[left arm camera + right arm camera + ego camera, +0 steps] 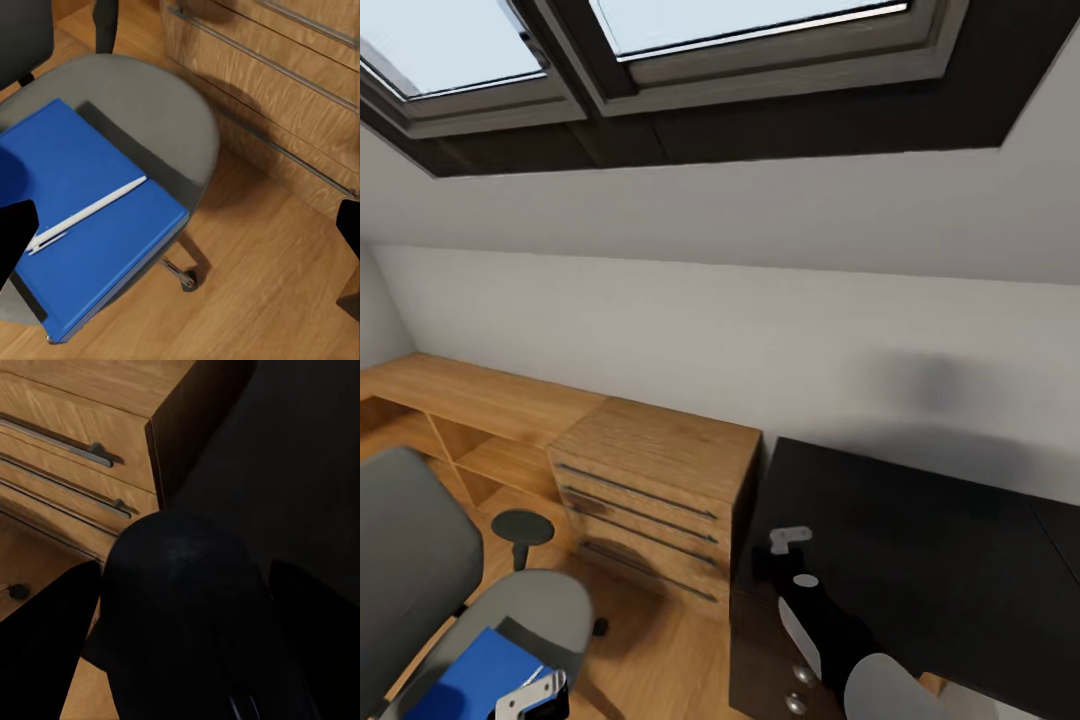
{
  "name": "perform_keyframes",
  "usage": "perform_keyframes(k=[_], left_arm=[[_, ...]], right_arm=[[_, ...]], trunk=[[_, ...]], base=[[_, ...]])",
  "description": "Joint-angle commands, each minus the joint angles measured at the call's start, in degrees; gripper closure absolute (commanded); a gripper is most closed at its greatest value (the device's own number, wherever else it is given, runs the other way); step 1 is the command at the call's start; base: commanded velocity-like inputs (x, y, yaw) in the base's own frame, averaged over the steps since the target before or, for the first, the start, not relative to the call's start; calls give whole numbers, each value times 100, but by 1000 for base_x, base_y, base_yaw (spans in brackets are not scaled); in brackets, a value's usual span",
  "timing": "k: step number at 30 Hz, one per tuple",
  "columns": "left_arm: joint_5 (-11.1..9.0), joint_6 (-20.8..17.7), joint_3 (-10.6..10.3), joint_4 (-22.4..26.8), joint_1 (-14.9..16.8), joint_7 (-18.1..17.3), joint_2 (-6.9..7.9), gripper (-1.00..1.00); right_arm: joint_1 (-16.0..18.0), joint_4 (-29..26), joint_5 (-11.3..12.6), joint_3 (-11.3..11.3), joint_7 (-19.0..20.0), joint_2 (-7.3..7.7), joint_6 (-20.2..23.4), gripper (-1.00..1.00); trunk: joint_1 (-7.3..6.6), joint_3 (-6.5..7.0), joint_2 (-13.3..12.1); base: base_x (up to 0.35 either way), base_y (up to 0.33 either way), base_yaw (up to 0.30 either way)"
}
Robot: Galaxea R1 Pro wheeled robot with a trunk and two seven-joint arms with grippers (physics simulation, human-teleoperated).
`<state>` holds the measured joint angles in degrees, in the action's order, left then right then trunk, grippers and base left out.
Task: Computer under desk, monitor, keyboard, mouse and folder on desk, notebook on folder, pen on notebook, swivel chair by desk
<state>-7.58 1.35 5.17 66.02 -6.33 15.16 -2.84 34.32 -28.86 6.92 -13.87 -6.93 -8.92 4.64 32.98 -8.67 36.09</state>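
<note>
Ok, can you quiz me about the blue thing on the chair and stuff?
1. True or false: the pen lies on the folder.
2. What does the folder rest on? A the floor, B the swivel chair, C the wooden drawers.
3. Fill in: the top of the desk is coloured ____.

Key: 1 true. 2 B. 3 black.

swivel chair [142, 105]: grey woven fabric seat, matt
folder [82, 217]: smooth blue cover — slight sheen
pen [86, 214]: white glossy plastic
desk [920, 560]: black top, matt
cabinet [650, 490]: grained light wood — metal bar handles
floor [262, 300]: wood planks, satin
</note>
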Motion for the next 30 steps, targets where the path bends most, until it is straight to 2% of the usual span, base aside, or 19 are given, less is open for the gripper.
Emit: perform_keyframes(k=[1,7,13,14,16,18,19,21,30], left_arm=[[-59,14,2,23,-14,4,-3,-100],[-64,4,2,73,-58,4,2,-100],[-85,-36,2,241,-62,4,-10,-100],[-93,-45,7,320,-62,9,-117,-100],[-94,-46,9,333,-62,11,-155,-100],[-94,-47,10,337,-62,12,-168,-100],[-94,-47,10,340,-62,13,-177,-100],[-95,-42,10,341,-62,13,-180,-100],[-95,-39,10,341,-62,13,-182,-100]], right_arm=[[7,-9,70,-48,-50,7,28,100],[28,1,97,-46,-45,14,28,100],[31,-1,153,-46,-44,58,30,100],[66,7,153,-46,-60,71,62,100],[124,54,158,-39,-77,73,136,100],[155,108,161,15,-83,74,236,100],[196,152,161,207,-82,74,365,100],[212,166,161,311,-82,74,405,100],[248,180,161,389,-87,108,439,100]], trunk=[[5,-8,7],[5,-8,7],[5,-8,7],[27,-26,47],[71,-62,127],[115,-98,207],[137,-116,247],[181,-152,328],[378,-313,689]], base=[[301,0,0],[295,0,0],[51,0,0],[3,0,0],[1,0,0],[0,0,0],[0,0,0],[0,0,0],[0,0,0]])
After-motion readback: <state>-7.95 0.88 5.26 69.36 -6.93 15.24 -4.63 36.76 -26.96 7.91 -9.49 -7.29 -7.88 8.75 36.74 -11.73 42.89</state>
